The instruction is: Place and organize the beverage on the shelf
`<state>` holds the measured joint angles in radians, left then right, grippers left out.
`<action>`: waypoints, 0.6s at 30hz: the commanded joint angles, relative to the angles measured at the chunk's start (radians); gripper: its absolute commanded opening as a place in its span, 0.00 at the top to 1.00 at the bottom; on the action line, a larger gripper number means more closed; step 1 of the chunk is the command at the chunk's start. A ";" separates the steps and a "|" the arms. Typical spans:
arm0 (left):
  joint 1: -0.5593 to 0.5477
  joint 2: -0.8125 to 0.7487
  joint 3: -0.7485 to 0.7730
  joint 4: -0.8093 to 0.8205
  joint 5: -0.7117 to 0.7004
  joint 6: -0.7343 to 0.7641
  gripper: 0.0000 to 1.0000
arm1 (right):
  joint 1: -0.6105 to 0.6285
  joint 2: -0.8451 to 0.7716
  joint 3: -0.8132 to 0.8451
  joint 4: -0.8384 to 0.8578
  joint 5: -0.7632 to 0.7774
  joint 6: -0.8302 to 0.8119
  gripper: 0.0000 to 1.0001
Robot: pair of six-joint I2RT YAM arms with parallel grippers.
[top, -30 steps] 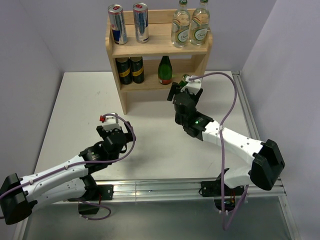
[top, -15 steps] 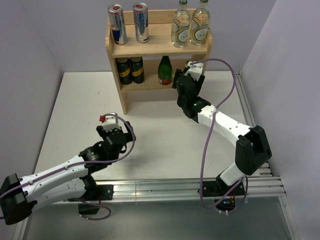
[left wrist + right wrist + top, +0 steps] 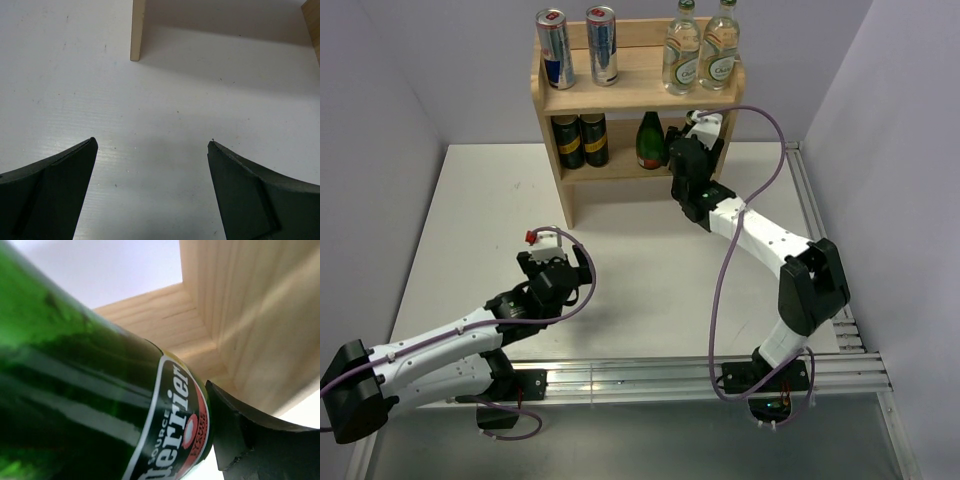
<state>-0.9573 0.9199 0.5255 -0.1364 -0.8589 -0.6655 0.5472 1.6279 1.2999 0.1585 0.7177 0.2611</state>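
Reaching farther forward than a second ago, the right hand (image 3: 682, 150) now sits at the right end of the shelf's (image 3: 640, 100) lower tier. It is clamped on a green Perrier bottle (image 3: 75, 390), with one finger (image 3: 250, 445) against the label. The free slot lies straight ahead, between the standing green bottle (image 3: 650, 138) and the right side panel (image 3: 260, 315). Whether the held bottle's long axis is plumb cannot be told. The left hand (image 3: 151, 141), spread wide and empty, hangs over the desk (image 3: 165, 100), well apart.
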 commanded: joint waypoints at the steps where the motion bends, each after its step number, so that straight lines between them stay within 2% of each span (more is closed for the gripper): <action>1: -0.004 0.008 0.019 0.035 0.008 0.017 0.01 | -0.027 0.003 0.098 0.108 -0.018 0.020 1.00; 18: -0.004 0.005 0.014 0.029 0.008 0.012 0.01 | -0.050 0.115 0.197 0.110 -0.050 0.038 1.00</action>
<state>-0.9573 0.9276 0.5255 -0.1349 -0.8577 -0.6655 0.5102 1.7275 1.3880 0.1619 0.7174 0.3023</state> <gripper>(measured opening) 0.993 0.797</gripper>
